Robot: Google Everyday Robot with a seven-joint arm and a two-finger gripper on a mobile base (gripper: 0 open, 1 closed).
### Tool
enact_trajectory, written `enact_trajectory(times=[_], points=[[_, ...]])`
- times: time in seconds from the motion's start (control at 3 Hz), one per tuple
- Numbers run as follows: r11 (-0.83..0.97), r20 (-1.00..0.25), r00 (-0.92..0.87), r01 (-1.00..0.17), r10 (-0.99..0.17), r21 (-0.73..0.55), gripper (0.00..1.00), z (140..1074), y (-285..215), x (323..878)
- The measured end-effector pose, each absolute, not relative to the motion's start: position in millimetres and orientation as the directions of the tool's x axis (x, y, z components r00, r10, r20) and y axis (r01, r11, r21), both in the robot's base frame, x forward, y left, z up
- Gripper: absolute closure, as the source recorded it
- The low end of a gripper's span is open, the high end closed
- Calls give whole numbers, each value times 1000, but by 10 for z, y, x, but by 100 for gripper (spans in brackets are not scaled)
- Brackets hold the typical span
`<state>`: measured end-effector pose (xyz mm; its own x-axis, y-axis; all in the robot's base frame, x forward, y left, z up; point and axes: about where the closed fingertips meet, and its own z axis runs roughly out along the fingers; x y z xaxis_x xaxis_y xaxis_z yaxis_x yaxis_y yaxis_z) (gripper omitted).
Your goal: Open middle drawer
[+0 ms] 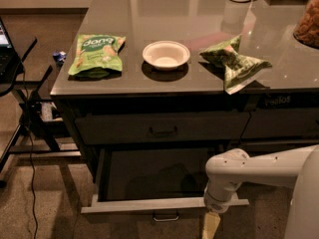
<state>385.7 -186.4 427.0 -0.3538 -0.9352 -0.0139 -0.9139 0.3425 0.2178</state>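
The middle drawer point(149, 204) stands pulled out from the dark cabinet. Its pale grey top rim faces me and its dark interior shows behind it. Its small bar handle point(165, 216) sits at the centre of the front, at the bottom edge of the view. My gripper point(210, 226) hangs from the white arm point(259, 171) at the lower right. It is just in front of the drawer's rim, to the right of the handle and apart from it. The closed top drawer point(163, 130) with a like handle is above.
On the glossy countertop point(164, 81) lie a green snack bag point(95, 53), a white bowl point(166, 55) and a crumpled green bag point(235, 61). A black stand with cables point(25, 108) is at the left. Bare floor lies in front of the drawer at the left.
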Motion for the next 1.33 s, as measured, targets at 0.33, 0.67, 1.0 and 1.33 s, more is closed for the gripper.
enact_trajectory(times=[0.33, 0.67, 1.0, 1.33], points=[[343, -12, -354, -913, -935, 223, 0, 4267, -1876, 3831], [342, -10, -354, -909, -935, 240, 0, 4270, -1904, 3745], [357, -10, -371, -901, -929, 246, 0, 4417, -2016, 3494], [358, -10, -371, -901, -928, 246, 0, 4419, -2018, 3491]])
